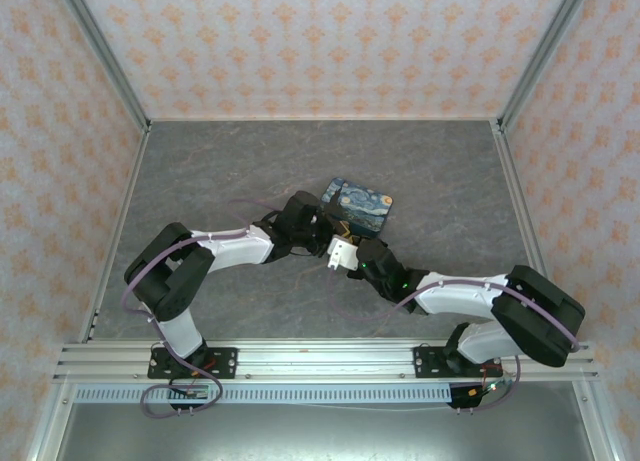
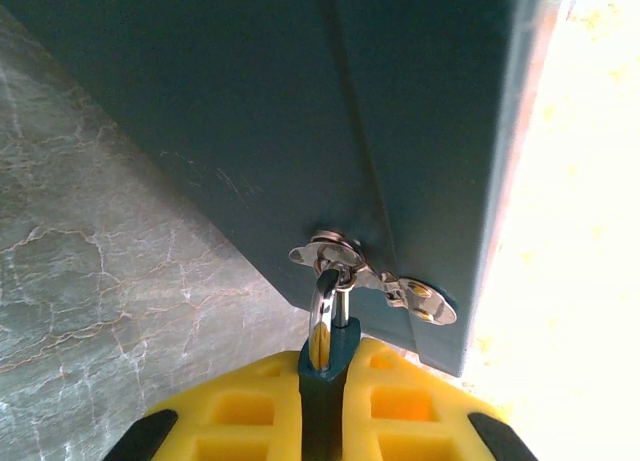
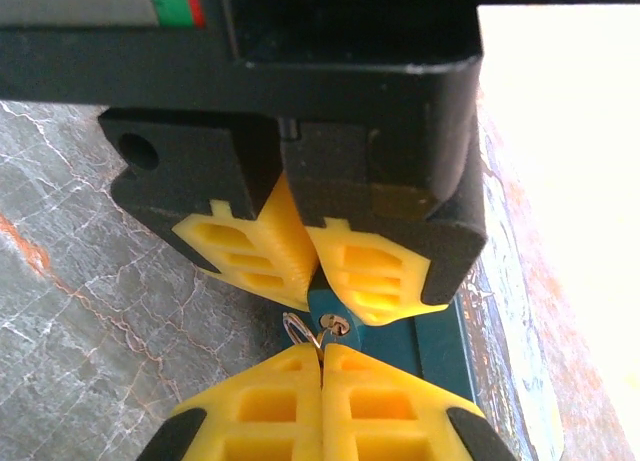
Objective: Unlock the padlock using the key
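The padlock hangs from a shiny latch on the side of the dark blue box in the left wrist view. The left claw is closed tight on its blue body. The silver loop pokes up through the latch. If this claw pulls or twists, the box could slide or tip, because the lock is hooked to it.

In the right wrist view, the right claw is closed all the way, just beside the padlock. It seems to pinch the little key, which has a thin wire ring on it. The key is tiny, so it could slip out when the claw turns. If it does not go in straight, it could jam or bend.

In the top view, both arms meet beside the box, near the middle of the grey, stone-looking surface. The claws are so close that they could bump. The walls have pale paper with orange shapes. A metal rail runs along the near edge.
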